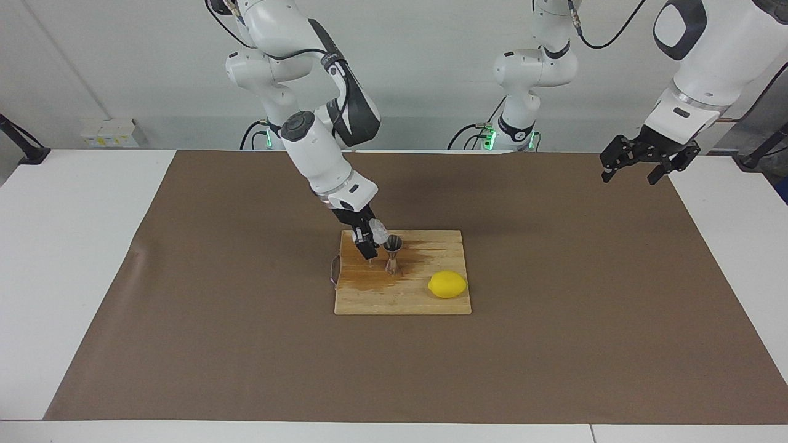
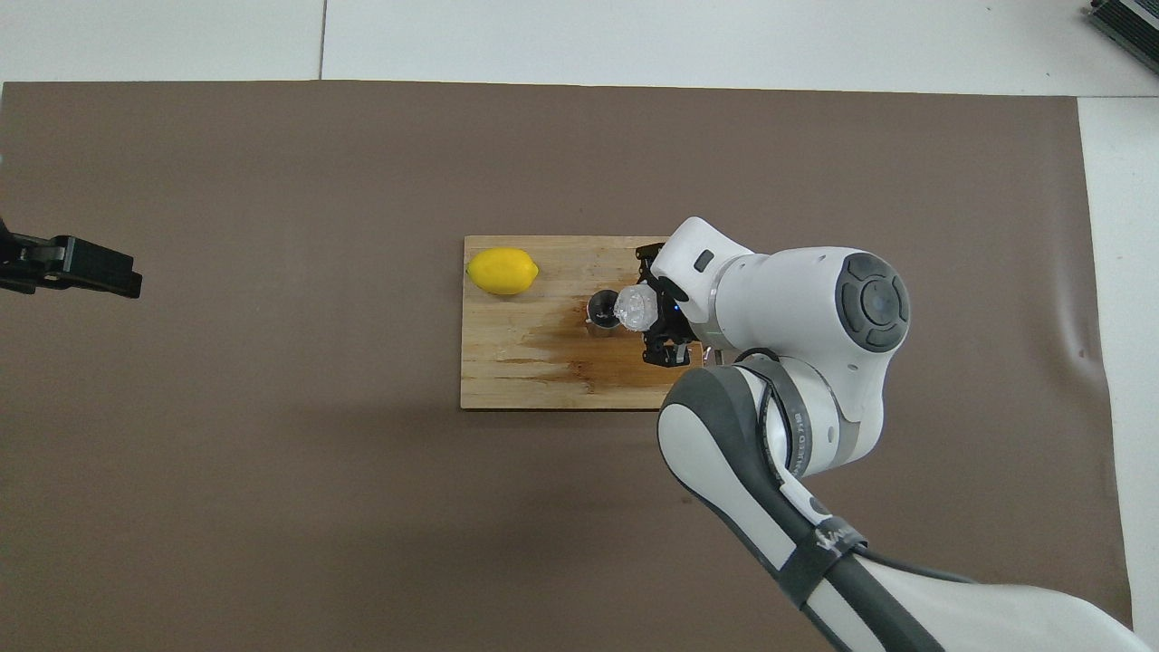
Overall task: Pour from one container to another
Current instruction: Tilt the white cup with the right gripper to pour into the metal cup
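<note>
Right gripper is clamping the clear ribbed cup, fingers pressed together on its wall, and is holding it up over the wooden cutting board. The cup is tipping on its side, its mouth leaning toward the steel jigger and sitting just above the jigger's upper rim; whether the two are touching cannot be told. In the overhead view the cup is overlapping the edge of the jigger, with the right gripper just beside it toward the right arm's end of the table.

The jigger is standing upright on the board, near the board's middle. A dark wet-looking stain is spreading across the board around and beside the jigger's foot. Whether any liquid is running from the cup cannot be made out.

A yellow lemon is lying on the same board, farther from the robots than the jigger and toward the left arm's end, well apart from the cup.

The board is sitting in the middle of a brown mat covering the table.

Left gripper is waiting in the air over the mat's edge at the left arm's end, fingers standing apart, holding nothing
</note>
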Robot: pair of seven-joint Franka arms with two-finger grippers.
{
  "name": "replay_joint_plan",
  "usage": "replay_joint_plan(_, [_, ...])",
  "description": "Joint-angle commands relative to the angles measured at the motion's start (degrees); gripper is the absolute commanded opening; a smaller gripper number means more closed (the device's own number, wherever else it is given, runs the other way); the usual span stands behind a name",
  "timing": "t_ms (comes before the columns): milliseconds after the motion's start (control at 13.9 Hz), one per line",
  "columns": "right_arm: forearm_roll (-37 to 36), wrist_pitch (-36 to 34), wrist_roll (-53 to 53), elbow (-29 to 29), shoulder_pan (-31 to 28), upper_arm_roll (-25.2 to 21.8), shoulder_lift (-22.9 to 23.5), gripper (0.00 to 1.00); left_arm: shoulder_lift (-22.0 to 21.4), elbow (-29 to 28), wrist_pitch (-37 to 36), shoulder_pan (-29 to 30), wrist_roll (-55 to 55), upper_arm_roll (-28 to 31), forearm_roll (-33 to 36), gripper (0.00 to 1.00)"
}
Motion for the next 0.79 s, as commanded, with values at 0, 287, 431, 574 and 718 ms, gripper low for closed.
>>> replay_joint_plan(0, [-1.55,1.67,1.96,-0.63,0.34,-0.02,-0.4,0.0,-1.83,-2.08,0.43,0.32,0.15,-0.14,0.84,1.0])
replay_joint_plan(287, [-1.64,1.76,2.05,-0.37,1.13,-0.02,-0.4,0.0,-1.83,-2.08,0.43,0.32,0.15,-0.14,0.84,1.0])
replay_joint_plan(431, [-1.64,1.76,2.22,-0.37,1.13,-0.02,-0.31,0.0,-1.83,-2.08,0.43,0.32,0.24,-0.14,0.84,1.0])
replay_joint_plan(574, [-1.73,1.76,2.22,-0.37,1.13,-0.02,-0.31,0.0,-1.83,-2.08,0.43,0.32,0.24,-0.14,0.84,1.0])
replay_joint_plan(718, [-1.73,1.85,2.22,-0.37,1.13,-0.02,-0.31,0.0,-1.83,-2.08,0.43,0.32,0.15,-0.14,0.84,1.0])
